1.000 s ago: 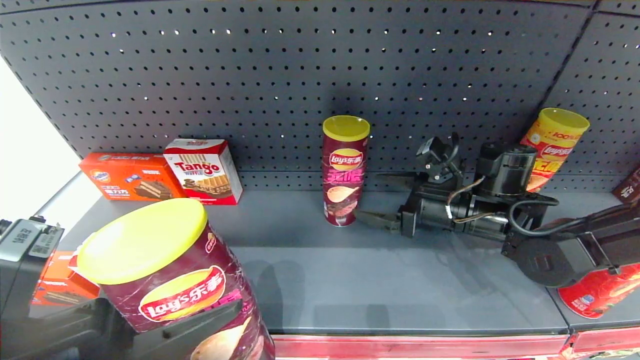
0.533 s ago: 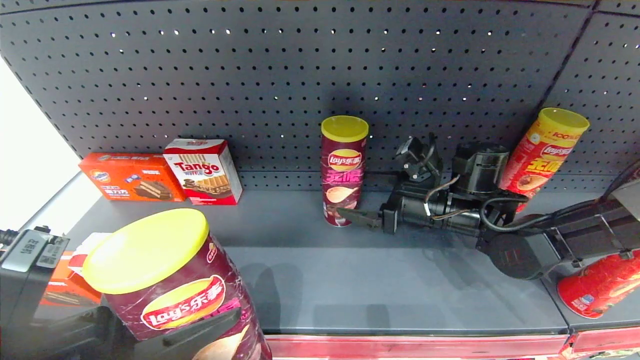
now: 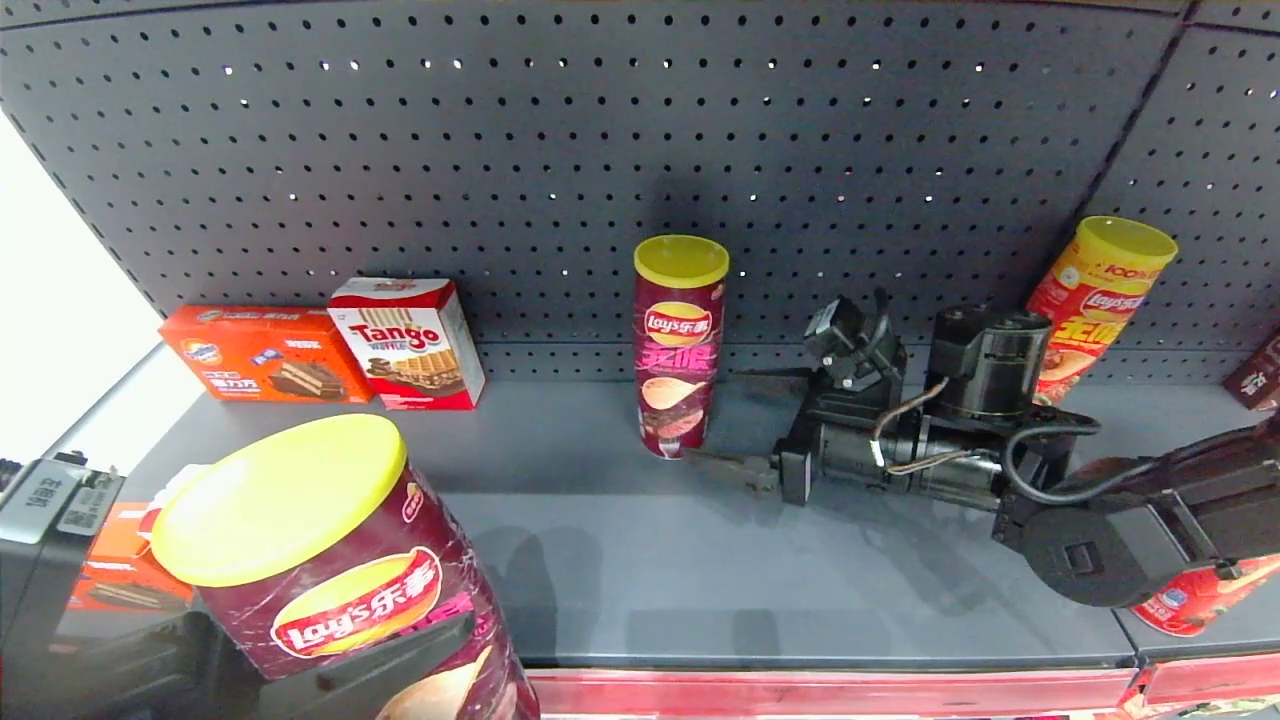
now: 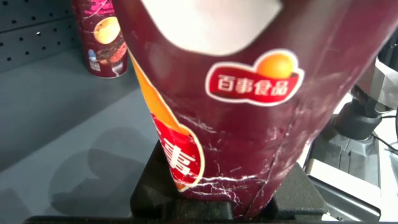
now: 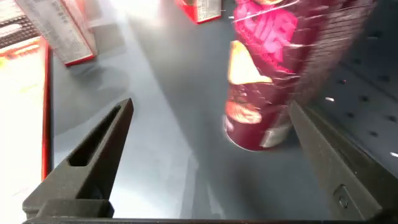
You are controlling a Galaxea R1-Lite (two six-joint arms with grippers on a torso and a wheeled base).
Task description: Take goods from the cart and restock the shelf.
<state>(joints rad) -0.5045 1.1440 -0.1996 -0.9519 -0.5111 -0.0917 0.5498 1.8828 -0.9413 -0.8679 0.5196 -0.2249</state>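
While the left gripper (image 3: 390, 655), nearest me at seven o'clock, has its fingers clamped round a maroon chip can (image 3: 340, 580) held off the front edge of the shelf (image 3: 760, 580), the restocking looks to be mid-carry. Farther in, the right gripper (image 3: 735, 420) lies at three o'clock of a standing can (image 3: 678, 350), its fingers spread and empty. Next, I'd judge, the right gripper must close on that standing can, while the left keeps hold of its own.
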